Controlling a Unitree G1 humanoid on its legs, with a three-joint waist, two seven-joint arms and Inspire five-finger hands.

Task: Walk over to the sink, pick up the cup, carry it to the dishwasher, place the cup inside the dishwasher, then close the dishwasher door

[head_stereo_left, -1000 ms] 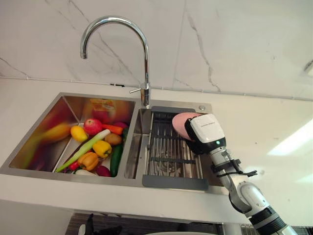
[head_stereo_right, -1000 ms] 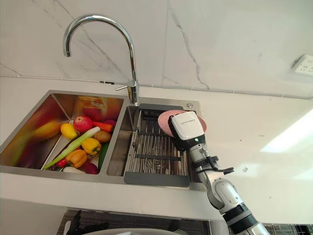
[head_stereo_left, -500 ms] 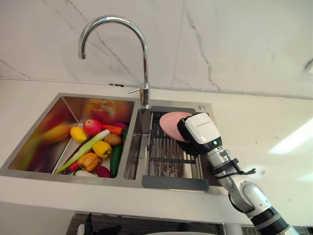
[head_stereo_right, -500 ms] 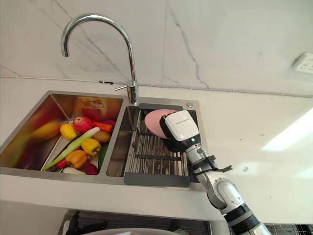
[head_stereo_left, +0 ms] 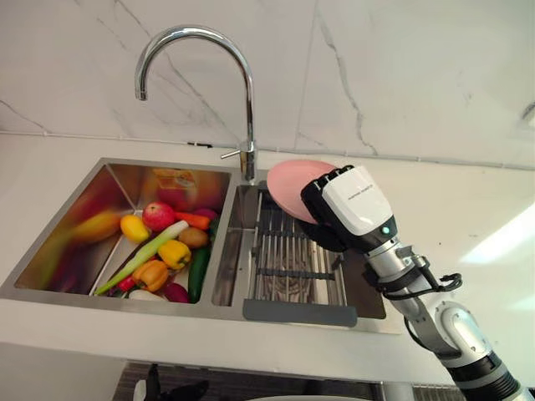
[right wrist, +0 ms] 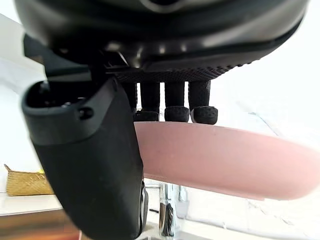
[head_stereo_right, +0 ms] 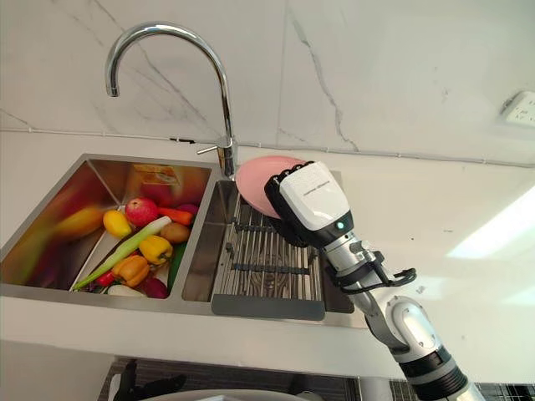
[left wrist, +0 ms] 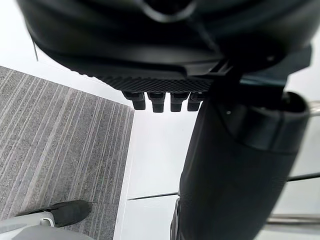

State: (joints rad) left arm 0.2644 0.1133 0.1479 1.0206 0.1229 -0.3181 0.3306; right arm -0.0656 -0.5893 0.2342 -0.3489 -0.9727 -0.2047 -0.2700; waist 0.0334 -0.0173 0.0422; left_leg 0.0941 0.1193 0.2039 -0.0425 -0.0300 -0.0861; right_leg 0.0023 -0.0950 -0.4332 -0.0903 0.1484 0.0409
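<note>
The steel sink [head_stereo_left: 100, 294] spans the frame's lower left, with vegetables [head_stereo_left: 163, 251] in its left basin and a wire rack [head_stereo_left: 288, 267] in its right. At frame centre, above the rack, the right hand [head_stereo_left: 351, 205] pinches a pink dish [head_stereo_left: 288, 184], not a cup, between thumb and curled fingers. The pick-up looks done; next it must be carried steadily to the dishwasher. The left hand [left wrist: 165, 40] hangs idle, and it is open and empty.

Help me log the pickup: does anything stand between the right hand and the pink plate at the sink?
Nothing visible does. The right hand grips the pink plate: its fingers curl over one face and the thumb presses the other. The faucet stands close beside the plate's rim, not between them.
</note>
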